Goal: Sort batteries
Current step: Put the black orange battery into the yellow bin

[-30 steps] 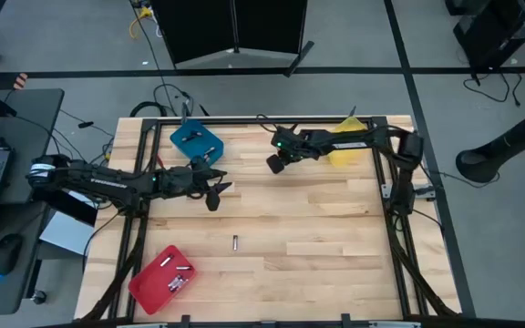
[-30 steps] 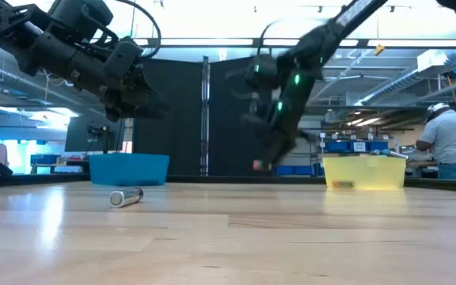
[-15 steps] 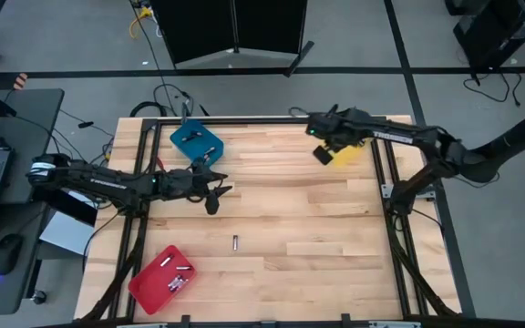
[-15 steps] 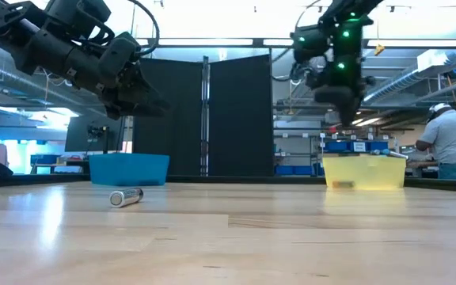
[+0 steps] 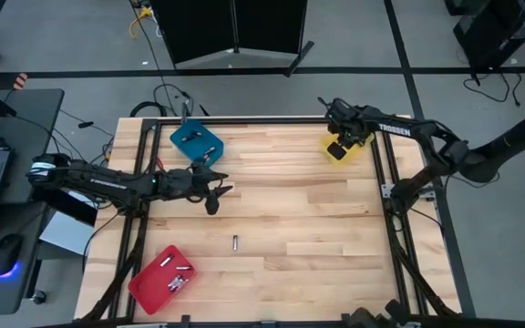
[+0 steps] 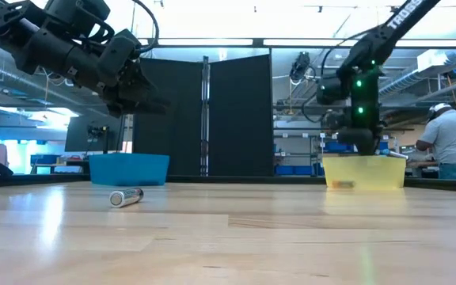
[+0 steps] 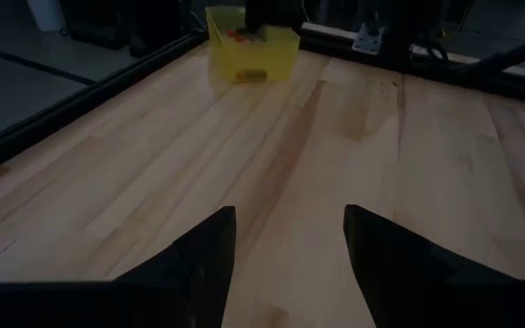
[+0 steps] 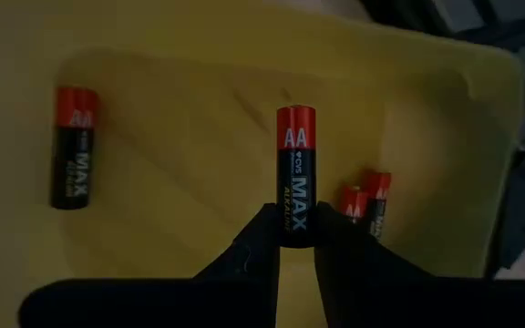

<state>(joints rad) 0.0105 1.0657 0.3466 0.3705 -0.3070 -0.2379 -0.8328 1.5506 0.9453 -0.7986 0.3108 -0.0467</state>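
Right arm: reaching over the far right corner of the table, its right gripper (image 5: 338, 151) hanging just above the yellow tray (image 5: 355, 155).
Right grip: clenched on an AA battery (image 8: 295, 176), pinched at its lower end between the two fingers (image 8: 252, 244), red cap pointing away from the wrist.
Yellow tray contents: one AA cell lying loose (image 8: 73, 147) on the tray floor, and a pair (image 8: 366, 203) side by side near the held one, so this looks like the AA bin.
Left arm: stretched across the left side of the table, left gripper (image 5: 213, 193) in the air near the blue tray (image 5: 196, 142).
Left grip: parted and empty, bare wood showing between the fingers (image 7: 199, 258).
Loose cell: a single battery (image 5: 235, 243) lies on its side on the wooden table (image 5: 317, 219), well apart from both grippers; from table height it shows silvery (image 6: 126, 196).
Red tray: at the near left corner (image 5: 161, 278), with a few small cells inside.
Handling, my read: these cells are rigid, light and smooth-jacketed, and being round they will roll at a nudge.
Where to grab: I'd say across the middle of the barrel, fingers square to its length, so it cannot pivot or squirt out.
Step in hand: seems to be the drop into yellow, not yet made.
Background: a person (image 6: 454, 142) at a bench beyond the table.
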